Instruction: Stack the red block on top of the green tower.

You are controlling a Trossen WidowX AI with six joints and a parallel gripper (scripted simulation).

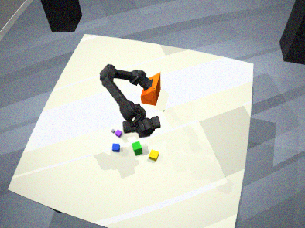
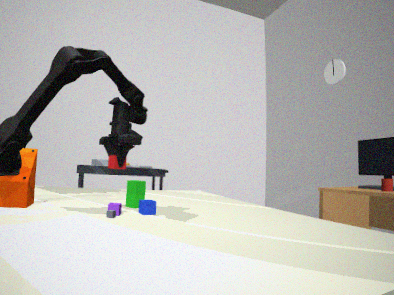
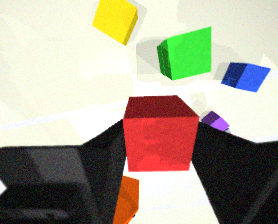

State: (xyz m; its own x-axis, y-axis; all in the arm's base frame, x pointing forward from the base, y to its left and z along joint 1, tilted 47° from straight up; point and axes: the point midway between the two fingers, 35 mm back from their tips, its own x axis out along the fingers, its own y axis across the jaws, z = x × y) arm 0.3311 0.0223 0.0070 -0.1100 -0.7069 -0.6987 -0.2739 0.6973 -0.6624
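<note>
The red block (image 2: 117, 162) (image 3: 160, 142) is held between the fingers of my gripper (image 2: 119, 163) (image 3: 153, 120), which is shut on it. In the exterior view it hangs in the air, higher than the top of the green tower and to its left. The green tower (image 1: 137, 148) (image 2: 135, 194) (image 3: 190, 54) stands upright on the table. In the wrist view the tower is beyond the red block and a little to the right, with a gap between them. In the top view the arm hides the red block and the fingertips.
A yellow block (image 1: 154, 154) (image 3: 115, 21) and a blue block (image 1: 116, 148) (image 2: 147, 207) (image 3: 247, 77) lie on either side of the tower. A purple block (image 1: 118, 133) (image 2: 115, 208) (image 3: 216, 121) lies near a small grey block (image 1: 113, 131) (image 2: 111, 214). An orange wedge (image 1: 152, 93) (image 2: 17, 190) is by the arm's base.
</note>
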